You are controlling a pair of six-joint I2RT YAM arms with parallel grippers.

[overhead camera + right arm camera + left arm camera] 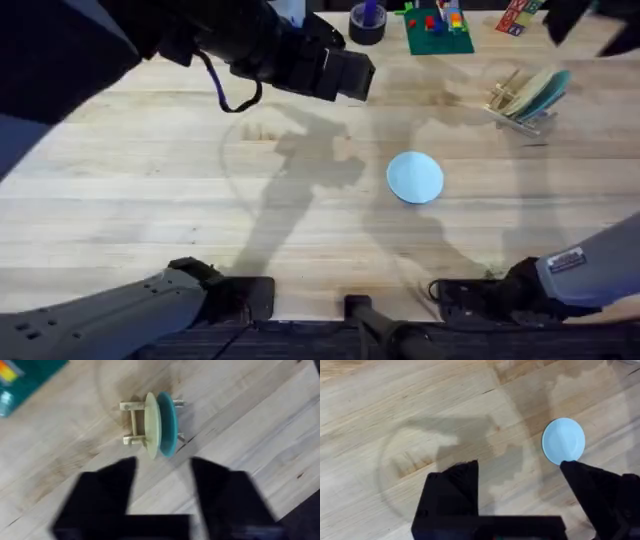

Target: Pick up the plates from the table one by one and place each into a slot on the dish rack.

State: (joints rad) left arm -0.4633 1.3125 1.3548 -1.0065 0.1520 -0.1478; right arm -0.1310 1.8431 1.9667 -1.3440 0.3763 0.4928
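A light blue plate (414, 177) lies flat on the wooden table (150, 190), right of centre. In the left wrist view the same blue plate (563, 441) lies just beyond one black finger (600, 497). My left gripper (520, 477) is open and holds nothing, high above the table. The dish rack (515, 100) stands at the back right with a pale yellow plate (530, 88) upright in a slot, next to a teal plate (552, 92). My right gripper (162, 477) hangs open and empty above the rack (131, 422) and its yellow plate (151, 422).
A green brick baseplate (438, 30) with coloured bricks and a black tape roll (368, 24) sit at the back edge. My raised left arm (250, 45) covers the back left. Bare wood spreads around the blue plate.
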